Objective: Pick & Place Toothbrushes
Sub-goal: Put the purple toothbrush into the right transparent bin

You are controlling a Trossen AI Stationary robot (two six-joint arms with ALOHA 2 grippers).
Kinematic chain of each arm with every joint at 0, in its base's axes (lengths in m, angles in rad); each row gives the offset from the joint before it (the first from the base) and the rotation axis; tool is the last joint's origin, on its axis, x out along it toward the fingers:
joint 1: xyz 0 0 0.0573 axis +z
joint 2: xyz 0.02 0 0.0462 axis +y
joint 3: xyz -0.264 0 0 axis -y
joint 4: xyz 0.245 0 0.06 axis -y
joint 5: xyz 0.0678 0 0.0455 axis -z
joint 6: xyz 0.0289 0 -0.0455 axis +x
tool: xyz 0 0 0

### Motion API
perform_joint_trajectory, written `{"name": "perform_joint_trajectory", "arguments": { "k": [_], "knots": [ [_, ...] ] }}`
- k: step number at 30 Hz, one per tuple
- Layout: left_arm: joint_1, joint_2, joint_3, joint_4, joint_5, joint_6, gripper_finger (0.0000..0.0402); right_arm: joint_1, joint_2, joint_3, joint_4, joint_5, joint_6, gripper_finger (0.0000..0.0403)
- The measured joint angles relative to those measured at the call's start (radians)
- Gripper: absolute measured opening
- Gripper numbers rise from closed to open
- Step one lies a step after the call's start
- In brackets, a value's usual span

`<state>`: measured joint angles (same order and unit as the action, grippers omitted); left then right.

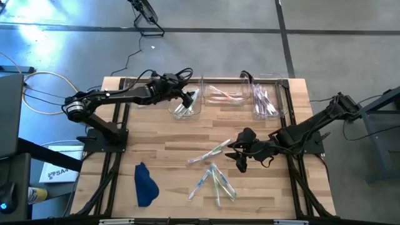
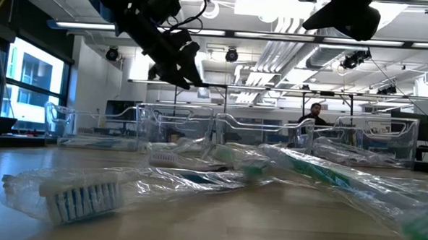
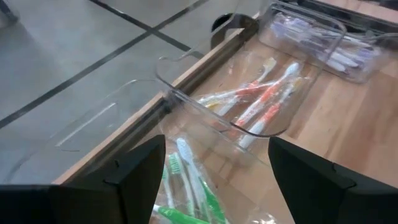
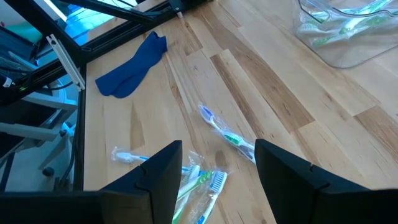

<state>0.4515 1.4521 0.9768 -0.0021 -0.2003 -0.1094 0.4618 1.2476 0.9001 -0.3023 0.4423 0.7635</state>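
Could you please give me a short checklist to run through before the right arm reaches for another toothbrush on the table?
1. Right claw open and empty: ok.
2. Wrapped slim toothbrushes loose on the wooden table near that claw: ok.
3. Left claw open above the second clear plastic bin from the left, away from the pile: ok.
4. Dark blue cloth apart from the toothbrushes: ok.
5. Whether the piled wrappers overlap enough to lift together: cannot tell.
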Motion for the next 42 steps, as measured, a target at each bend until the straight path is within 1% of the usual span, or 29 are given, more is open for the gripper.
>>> {"name": "perform_joint_trajectory", "arguments": {
  "k": [4,7,15,19,23,32,42],
  "knots": [
    [-0.005,0.0,0.0,0.003,0.035,-0.03,0.0281,0.0,0.0,0.0,0.0,0.0,0.0,0.0194],
    [-0.041,0.0,0.0,0.02,0.015,-0.019,0.0281,0.0,0.0,0.0,0.0,0.0,0.0,0.0194],
    [-0.221,-0.014,0.0,0.111,-0.07,0.066,0.0281,0.0,0.0,0.0,0.0,0.0,0.028,0.0194],
    [-0.298,-0.043,0.0,0.12,-0.074,0.122,0.0281,0.0,0.0,0.0,0.0,0.0,0.027,0.0194],
    [-0.37,-0.077,0.0,0.114,-0.079,0.14,0.0281,0.0,0.0,0.0,0.0,0.0,0.027,0.0194],
    [-0.541,-0.146,0.0,0.113,-0.234,0.2,0.0281,0.0,0.0,0.0,0.0,0.0,0.02,0.0194],
    [-0.681,-0.154,0.0,0.113,-0.24,0.21,0.0281,0.0,0.0,0.0,0.0,-0.004,0.019,0.0194]
  ]
}}
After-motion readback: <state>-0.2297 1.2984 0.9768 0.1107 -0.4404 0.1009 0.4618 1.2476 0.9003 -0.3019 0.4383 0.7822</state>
